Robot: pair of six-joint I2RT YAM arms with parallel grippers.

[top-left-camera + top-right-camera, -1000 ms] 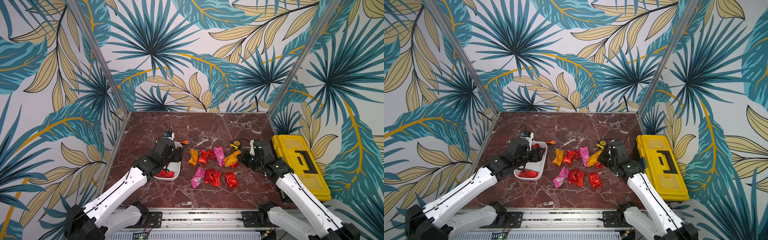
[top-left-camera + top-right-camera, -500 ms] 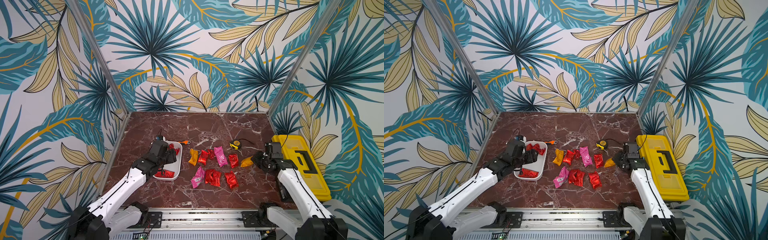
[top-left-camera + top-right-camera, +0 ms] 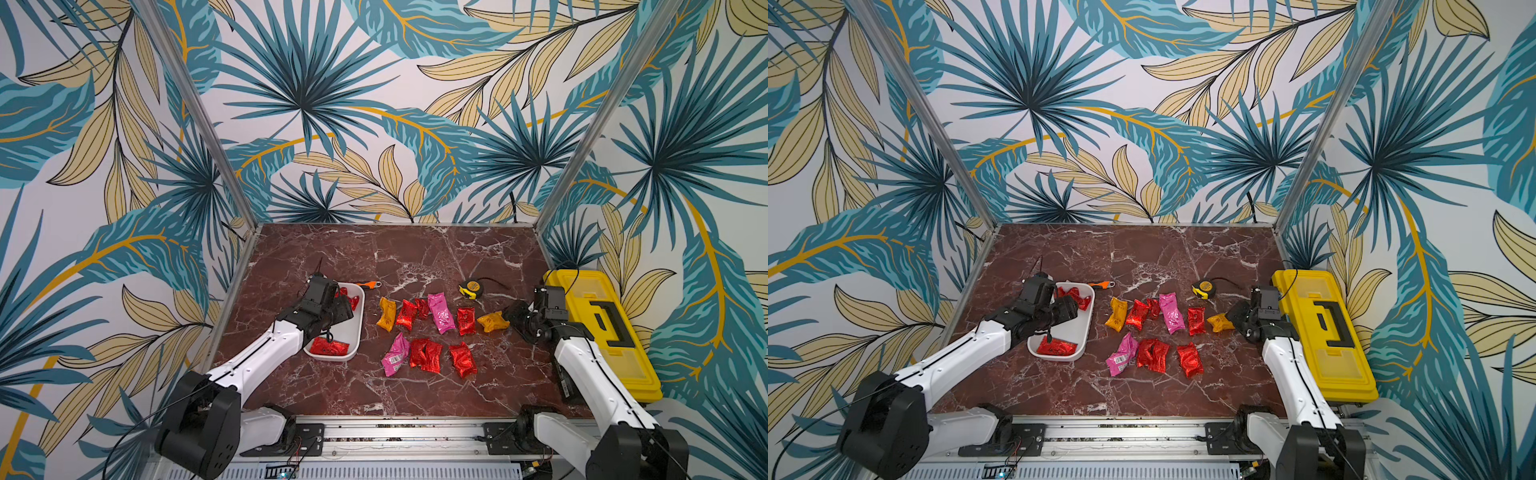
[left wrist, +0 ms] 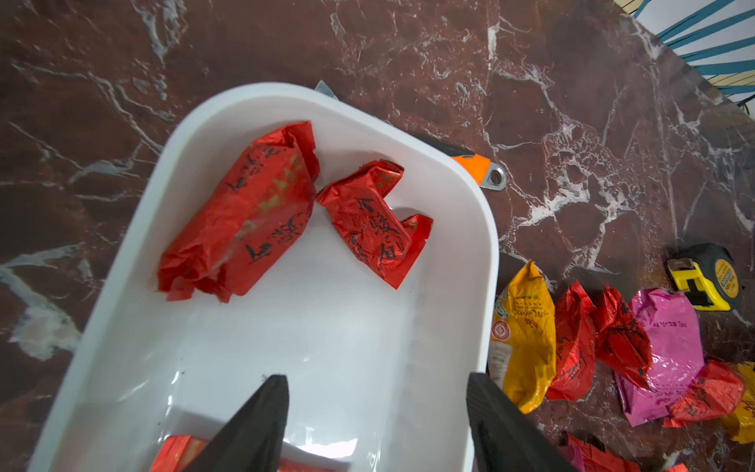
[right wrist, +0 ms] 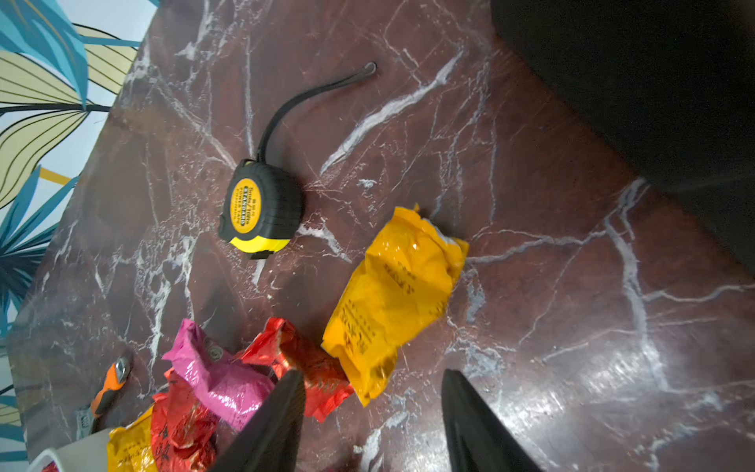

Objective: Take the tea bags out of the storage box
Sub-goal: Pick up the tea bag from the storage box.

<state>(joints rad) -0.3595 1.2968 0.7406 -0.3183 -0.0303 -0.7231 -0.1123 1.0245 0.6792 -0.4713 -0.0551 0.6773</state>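
While three red tea bags (image 4: 245, 212) remain in the storage box (image 4: 486, 245), the left gripper (image 4: 376, 380) hangs wide open over its middle; best straddle one sachet, clear of the box wall. Beyond the box, the right gripper (image 5: 372, 374), clamped a second ago, now gapes above the released orange sachet (image 5: 392, 302).

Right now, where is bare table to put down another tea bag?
Bare marble: the wide back area behind the tape measure and storage box; also the near strip in front of the tea bags. Crowded: between the box and the yellow toolbox.
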